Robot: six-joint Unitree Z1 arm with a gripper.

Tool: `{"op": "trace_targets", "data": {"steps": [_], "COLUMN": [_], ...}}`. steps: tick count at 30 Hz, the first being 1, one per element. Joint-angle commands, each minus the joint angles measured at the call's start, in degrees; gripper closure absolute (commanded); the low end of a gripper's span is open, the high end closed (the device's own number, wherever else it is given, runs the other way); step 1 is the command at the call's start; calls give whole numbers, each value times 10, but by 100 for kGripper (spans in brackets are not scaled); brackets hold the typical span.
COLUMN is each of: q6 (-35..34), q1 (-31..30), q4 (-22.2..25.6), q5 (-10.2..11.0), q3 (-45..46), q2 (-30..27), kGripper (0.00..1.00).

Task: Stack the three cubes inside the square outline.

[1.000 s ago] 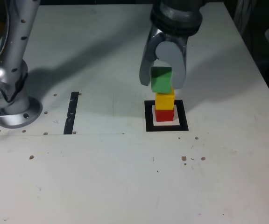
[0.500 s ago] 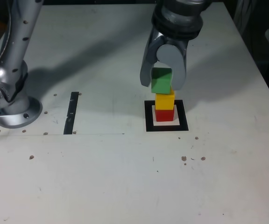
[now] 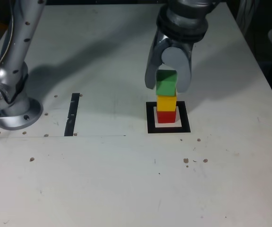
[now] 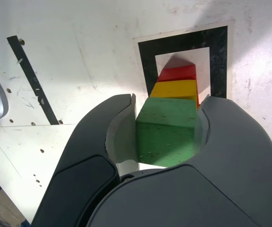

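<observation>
Green cube, between the pincer's fingers

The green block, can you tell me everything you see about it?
The green block is a plain, matte cube with a few small dark specks on one face. I can't tell what it's made of. The grey hand has it pinched between its two fingers. It sits over the yellow cube, nearly lined up, though I can't tell whether they touch. One face looks lighter than the other.
</observation>
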Motion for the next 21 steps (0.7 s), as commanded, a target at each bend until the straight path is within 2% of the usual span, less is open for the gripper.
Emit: {"op": "trace_targets", "data": {"steps": [1,8,10,15,17,21], "q6": [0,2,2,6,7,6], "q1": [0,0,0,1,2,3], "q4": [5,4,4,3,2,1], "q5": [1,1,0,-6,-7,-8], "q3": [-2,-4,-4,-3,-3,-3], "q2": [4,8,9,9,9,7], "kGripper": [68,64,56,21,11,2]}}
